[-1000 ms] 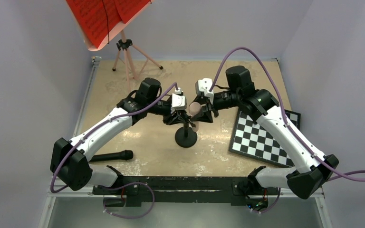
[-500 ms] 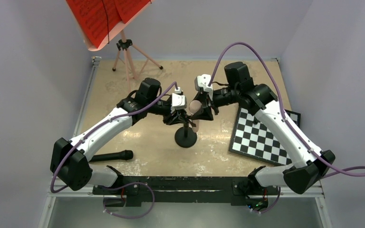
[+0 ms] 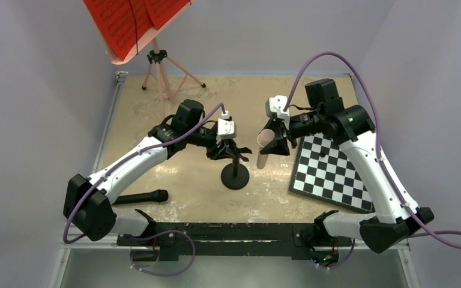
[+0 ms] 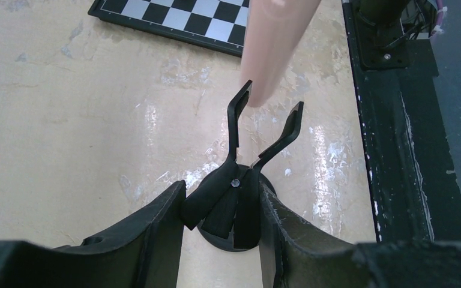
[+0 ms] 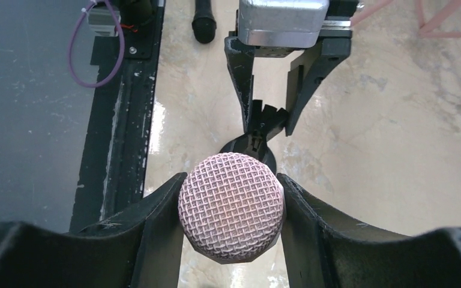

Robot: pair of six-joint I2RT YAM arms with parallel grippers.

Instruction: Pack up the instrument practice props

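The left gripper point(image 4: 221, 199) is pressed shut on the lower part of the black clip point(image 4: 235, 131) at the top of a short stand, with one finger on each side of it. The black round base point(image 3: 235, 177) of this stand rests on the table point(image 3: 289, 82), about in the middle. The right gripper point(image 5: 231, 198) pinches the pink microphone point(image 3: 262, 157) at its mesh head, which fills the gap between the two fingers. The microphone hangs tilted in the air, with its handle pointing down. It is just to the right of the clip and apart from it, between the base and the checkerboard point(image 3: 330, 174). The black microphone point(image 3: 144, 197) lies flat on the near left part of the table, beside the left arm. The pink music stand point(image 3: 157, 57) is upright on its tripod legs at the far left corner, and the red sheet-music pages point(image 3: 126, 21) rest on its desk.
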